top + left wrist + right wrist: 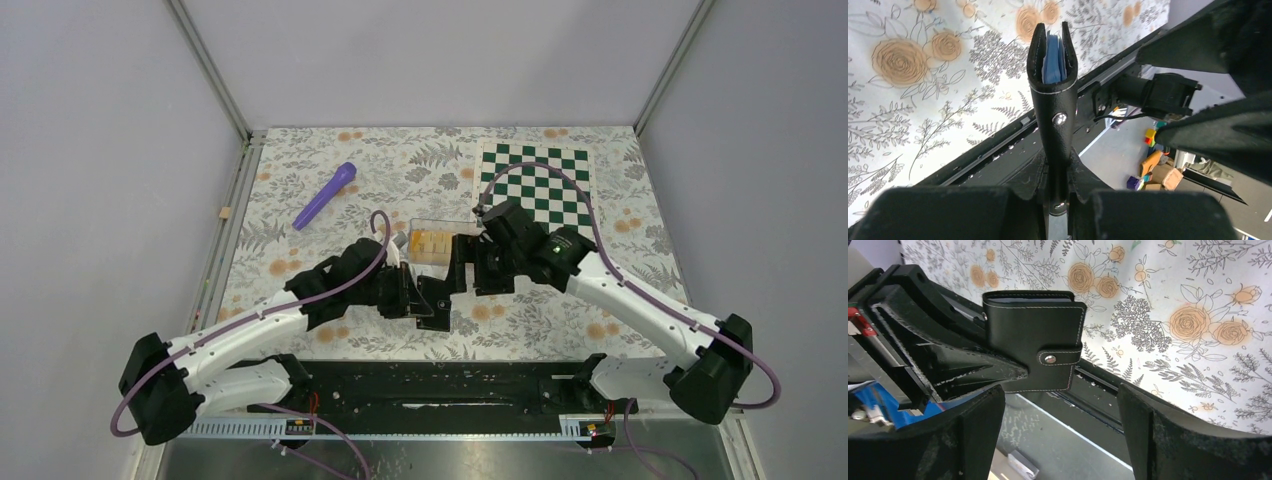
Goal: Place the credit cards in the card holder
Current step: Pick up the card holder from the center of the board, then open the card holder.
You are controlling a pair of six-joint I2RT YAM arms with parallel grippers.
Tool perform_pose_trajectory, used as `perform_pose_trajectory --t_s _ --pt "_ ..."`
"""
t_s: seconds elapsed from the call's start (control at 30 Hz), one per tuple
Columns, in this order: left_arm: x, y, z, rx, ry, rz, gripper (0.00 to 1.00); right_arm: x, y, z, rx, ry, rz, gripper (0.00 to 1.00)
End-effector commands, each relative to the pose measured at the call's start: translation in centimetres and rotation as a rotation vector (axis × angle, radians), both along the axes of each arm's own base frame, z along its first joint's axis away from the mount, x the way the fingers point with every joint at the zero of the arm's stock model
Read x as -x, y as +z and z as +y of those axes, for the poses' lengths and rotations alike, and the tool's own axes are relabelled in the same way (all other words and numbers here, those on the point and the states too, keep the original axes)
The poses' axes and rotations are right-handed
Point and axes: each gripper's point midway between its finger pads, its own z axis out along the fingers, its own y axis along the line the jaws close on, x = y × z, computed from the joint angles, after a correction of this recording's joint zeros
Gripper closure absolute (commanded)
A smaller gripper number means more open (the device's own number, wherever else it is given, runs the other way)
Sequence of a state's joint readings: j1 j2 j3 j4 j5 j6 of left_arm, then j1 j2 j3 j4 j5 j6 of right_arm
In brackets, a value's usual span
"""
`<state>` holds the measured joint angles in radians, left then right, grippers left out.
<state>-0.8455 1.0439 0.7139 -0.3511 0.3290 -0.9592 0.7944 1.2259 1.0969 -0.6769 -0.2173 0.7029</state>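
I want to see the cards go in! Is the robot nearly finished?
Not nearly. Done: the left gripper holds the card holder up. In hand: its strap is snapped shut, with the open right gripper facing it. Left: the credit cards sit in the clear box, none shows in the holder.

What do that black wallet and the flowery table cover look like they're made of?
The card holder: probably leather or imitation leather, matte black with a faint sheen, pale stitching along the edges and a metal snap. The table cover: likely printed cloth or vinyl; flat floral print, material unclear.
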Motion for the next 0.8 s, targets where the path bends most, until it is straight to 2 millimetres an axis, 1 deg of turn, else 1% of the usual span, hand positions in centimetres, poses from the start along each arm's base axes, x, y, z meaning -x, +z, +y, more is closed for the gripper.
perform_pose_trajectory --t_s 0.0,0.2,0.3,0.4,0.47,0.57,0.63,0.77 --pt "-0.7 1.9 -0.7 0.008 0.002 -0.054 1.00 -0.2 -0.1 0.4 0.086 0.045 -0.047 0.13" --pt "-0.1 2.1 -1.4 0.010 -0.021 -0.052 1.00 1.0 -1.7 2.5 0.112 0.105 -0.013 0.17" --pt "0.2 2.1 -1.5 0.010 -0.029 -0.050 1.00 1.4 -2.9 3.0 0.156 0.125 -0.001 0.21" --pt "0.4 2.2 -1.7 0.012 -0.035 -0.052 1.00 1.5 -4.0 3.1 0.199 0.121 0.012 0.28" --pt "0.6 2.2 -1.7 0.013 -0.038 -0.047 1.00 1.5 -4.7 2.7 0.246 0.115 0.016 0.35" --pt "0.7 2.1 -1.7 0.018 -0.030 -0.043 1.00 1.3 -5.8 1.5 0.330 0.100 0.017 0.45" --pt "0.8 2.3 -1.7 0.037 -0.026 -0.045 1.00 0.9 -6.5 0.5 0.389 0.074 0.006 0.49" --pt "0.9 2.8 -1.8 0.072 -0.019 -0.049 1.00 1.0 -7.8 -1.1 0.472 0.066 0.008 0.55"
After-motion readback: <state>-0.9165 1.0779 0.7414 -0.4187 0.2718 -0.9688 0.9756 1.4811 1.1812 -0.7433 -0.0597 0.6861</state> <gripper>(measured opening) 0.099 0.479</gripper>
